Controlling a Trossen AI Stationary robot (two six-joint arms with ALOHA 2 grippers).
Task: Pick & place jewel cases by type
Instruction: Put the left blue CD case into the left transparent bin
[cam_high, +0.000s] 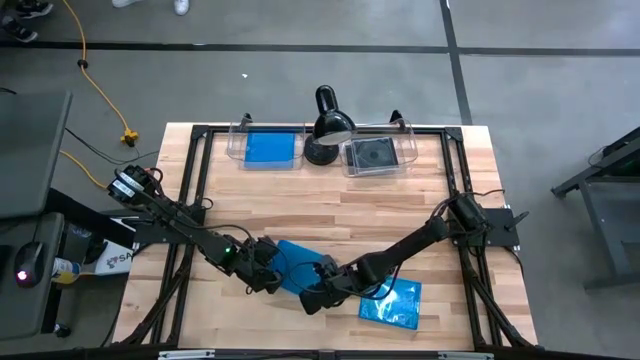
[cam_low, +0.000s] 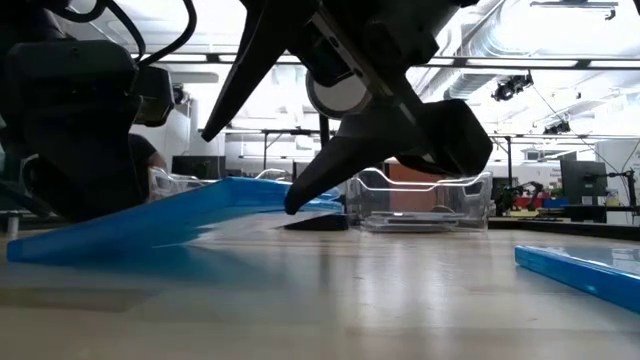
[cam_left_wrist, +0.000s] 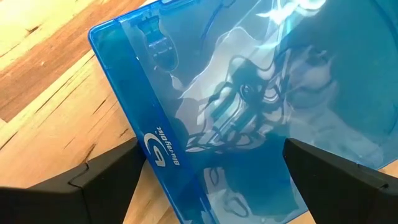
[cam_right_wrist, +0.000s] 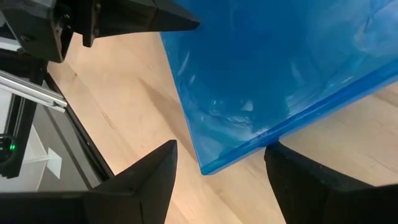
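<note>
Two grippers met at one blue jewel case near the front of the worktop (cam_high: 400, 200).

At the back edge stood two clear bins, the left bin (cam_high: 268, 148) holding a blue case (cam_high: 270, 150) and the right bin (cam_high: 380, 155) a dark case (cam_high: 374, 154), with a black desk lamp (cam_high: 326, 125) between them. Another blue case (cam_high: 392, 301) lay flat just beside the right gripper (cam_high: 318, 296). The contested blue jewel case (cam_high: 298, 265) sat tilted, one edge lifted off the wood. The left gripper (cam_high: 262, 272) had its fingers (cam_left_wrist: 87, 186) spread wide on either side of the case, not closed on it. The right gripper's fingers (cam_right_wrist: 137, 186) were likewise apart, straddling the case's corner, one seemingly under the raised edge.
</note>
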